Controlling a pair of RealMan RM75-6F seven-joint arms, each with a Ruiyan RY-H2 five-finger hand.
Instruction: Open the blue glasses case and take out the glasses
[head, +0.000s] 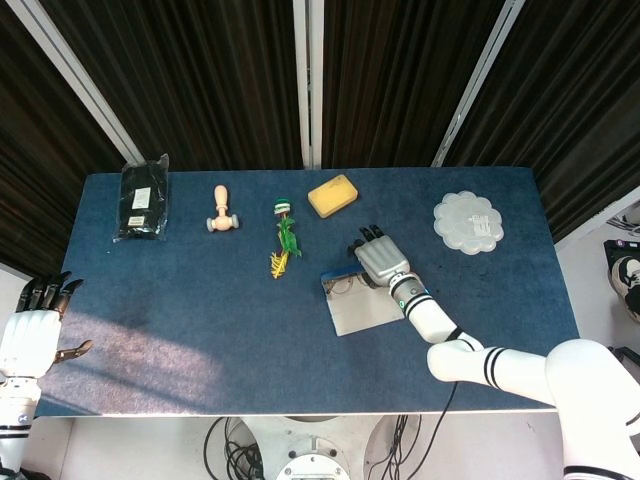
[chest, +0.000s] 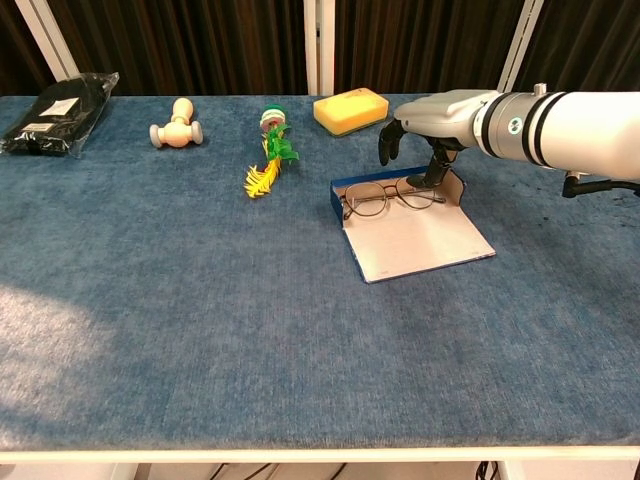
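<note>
Two hands are in view: the right hand (chest: 432, 125) hangs palm-down with loosely spread fingers over the far edge of the blue glasses case (chest: 410, 228), gripping nothing. The case lies open near mid-tabletop (chest: 200, 300) with the glasses (chest: 392, 196) resting inside. The left hand (head: 30, 325) waits empty off the tabletop's near-left corner, fingers apart.

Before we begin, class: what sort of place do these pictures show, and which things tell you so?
Probably a robot test bench or lab, not a home. A blue-covered table stands before dark curtains, unrelated objects such as a yellow sponge and wooden roller sit in a row, and cables hang beneath.
</note>
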